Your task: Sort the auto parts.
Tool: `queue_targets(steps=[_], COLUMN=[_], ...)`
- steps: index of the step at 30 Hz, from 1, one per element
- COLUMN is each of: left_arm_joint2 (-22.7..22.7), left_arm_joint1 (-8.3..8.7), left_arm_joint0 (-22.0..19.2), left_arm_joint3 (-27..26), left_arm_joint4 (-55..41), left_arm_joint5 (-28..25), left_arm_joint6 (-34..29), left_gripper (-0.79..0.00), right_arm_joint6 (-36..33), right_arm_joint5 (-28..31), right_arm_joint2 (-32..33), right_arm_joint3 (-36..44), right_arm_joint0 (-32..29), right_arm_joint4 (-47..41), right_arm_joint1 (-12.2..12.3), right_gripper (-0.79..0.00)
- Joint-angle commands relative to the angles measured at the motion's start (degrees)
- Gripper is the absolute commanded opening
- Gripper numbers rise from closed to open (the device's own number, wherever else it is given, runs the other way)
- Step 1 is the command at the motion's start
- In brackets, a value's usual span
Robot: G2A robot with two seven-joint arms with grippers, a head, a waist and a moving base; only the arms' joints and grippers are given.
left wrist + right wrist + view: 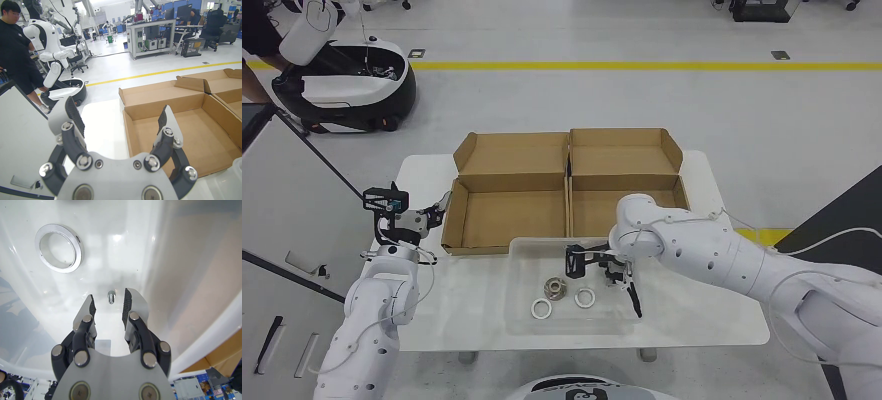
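Bolt (111, 297) lies ungripped inside part-open right tool (110, 294); left tool (117, 102) wide open, empty.

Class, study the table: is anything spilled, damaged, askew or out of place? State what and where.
Nothing stands out. The rings, the grey part and the bolt all lie inside the clear tray, none spilled onto the table, and both cardboard boxes sit side by side with no visible damage.
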State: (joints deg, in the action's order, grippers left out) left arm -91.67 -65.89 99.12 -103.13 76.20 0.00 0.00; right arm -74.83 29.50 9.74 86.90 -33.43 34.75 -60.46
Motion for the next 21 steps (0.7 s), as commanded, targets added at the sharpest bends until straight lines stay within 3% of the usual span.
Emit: queue_targets(steps=[1, 9, 11, 13, 21], left_arm_joint2=[0.0, 0.0, 0.0, 0.0, 0.0], left_arm_joint1=[0.00, 0.00, 0.00, 0.00, 0.00], left_arm_joint0=[0.0, 0.0, 0.0, 0.0, 0.0], left_arm_joint3=[0.0, 0.0, 0.0, 0.0, 0.0], left_arm_joint4=[0.0, 0.0, 0.0, 0.0, 0.0], left_arm_joint5=[0.0, 0.0, 0.0, 0.0, 0.0], left_arm_joint6=[0.0, 0.0, 0.0, 0.0, 0.0], left_gripper=[0.000, 0.000, 0.000, 0.000, 0.000], right_arm_joint6=[0.1, 0.1, 0.0, 0.0, 0.1], right_arm_joint5=[0.1, 0.1, 0.0, 0.0, 0.1], right_arm_joint2=[0.0, 0.0, 0.0, 0.0, 0.0], right_arm_joint3=[-0.2, -1.0, -1.1, -1.2, -1.1], right_arm_joint0=[-0.1, -0.3, -0.3, -0.3, 0.6], right_arm_joint4=[0.0, -0.2, -0.3, -0.4, -1.5], right_arm_joint1=[-0.1, -0.5, -0.6, -0.7, -0.7], right_gripper=[-0.468, -0.573, -0.653, -0.785, -0.785])
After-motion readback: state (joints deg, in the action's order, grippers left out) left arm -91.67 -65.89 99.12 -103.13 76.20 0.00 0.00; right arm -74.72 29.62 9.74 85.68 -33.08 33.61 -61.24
